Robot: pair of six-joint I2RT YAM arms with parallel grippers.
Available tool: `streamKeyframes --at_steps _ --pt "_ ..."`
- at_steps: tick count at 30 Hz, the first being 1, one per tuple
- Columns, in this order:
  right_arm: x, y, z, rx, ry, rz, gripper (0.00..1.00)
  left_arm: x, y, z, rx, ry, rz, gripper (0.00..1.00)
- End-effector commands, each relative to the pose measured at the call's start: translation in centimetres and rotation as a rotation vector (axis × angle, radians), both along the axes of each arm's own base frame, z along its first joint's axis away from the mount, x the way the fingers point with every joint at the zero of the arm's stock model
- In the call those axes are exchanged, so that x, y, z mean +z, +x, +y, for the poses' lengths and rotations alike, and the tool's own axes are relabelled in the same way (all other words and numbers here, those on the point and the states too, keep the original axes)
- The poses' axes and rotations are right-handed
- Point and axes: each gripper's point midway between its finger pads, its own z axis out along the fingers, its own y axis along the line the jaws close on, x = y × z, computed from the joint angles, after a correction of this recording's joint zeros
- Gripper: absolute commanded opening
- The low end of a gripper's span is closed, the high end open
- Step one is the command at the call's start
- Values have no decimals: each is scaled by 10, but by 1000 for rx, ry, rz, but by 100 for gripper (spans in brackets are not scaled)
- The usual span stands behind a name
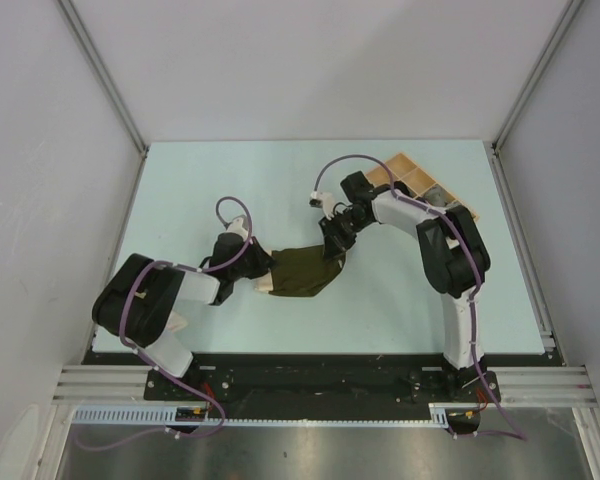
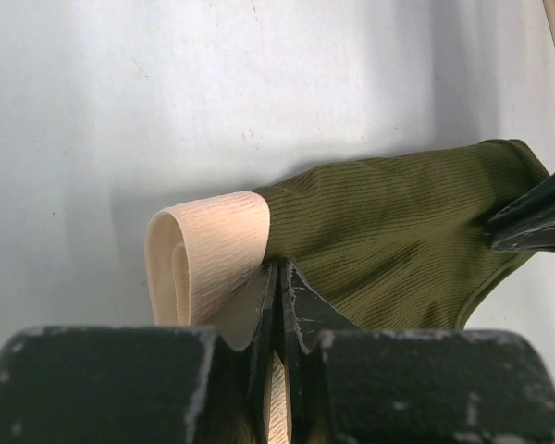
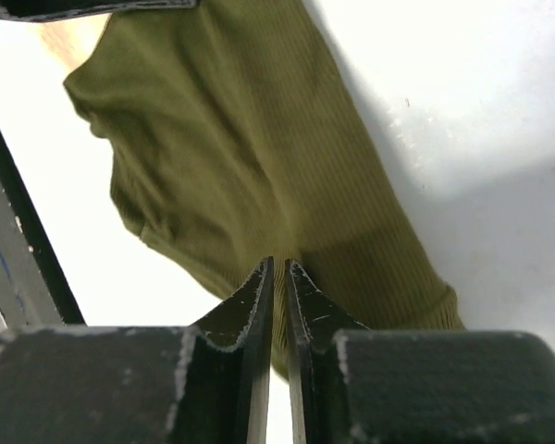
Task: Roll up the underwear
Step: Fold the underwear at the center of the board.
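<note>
- Underwear: dark olive green, finely ribbed.
- Waistband: pale cream-beige, also finely ribbed.
- Table: pale mint, plain.
- Tray, far right: light wood.
- Left arm and right arm: black with white sections.
- Cables: purple.

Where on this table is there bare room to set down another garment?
Bare: the far-left table beyond the left pincer, and the near strip in front of the olive underwear it grips. Crowded: the middle, where the right pincer also grips it, and the far-right corner holding the wooden tray.
</note>
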Motion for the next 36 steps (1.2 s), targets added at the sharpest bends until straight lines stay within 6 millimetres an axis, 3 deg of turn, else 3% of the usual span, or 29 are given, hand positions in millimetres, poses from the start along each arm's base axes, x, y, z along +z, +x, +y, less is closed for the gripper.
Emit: streamKeyframes --at_steps 1,12,16,19,20,24,27,32,35,36 --pt "17 1 -12 -1 -10 -40 14 -7 7 11 34 43 6 10" --pt "-30 0 -36 -42 -131 39 15 13 12 9 19 9 -37 20" --pt "-10 -2 -25 -8 -70 9 18 37 15 -2 -33 -35 -88 30" --pt "20 2 -17 16 3 -47 22 63 16 -7 -67 -56 -146 42" --pt "30 5 -15 22 24 -64 23 83 17 -8 -74 -68 -193 47" --pt "60 3 -8 40 83 -92 27 116 12 -2 -81 -44 -262 55" --pt "65 6 -13 23 64 -111 34 140 8 10 -70 6 -332 58" --pt "61 7 -26 32 14 -164 37 129 -15 31 -81 117 -285 67" --pt "71 -28 -15 233 71 -255 42 119 -32 35 -93 135 -261 67" --pt "73 -43 0 375 107 -343 47 120 -34 37 -82 141 -271 67"
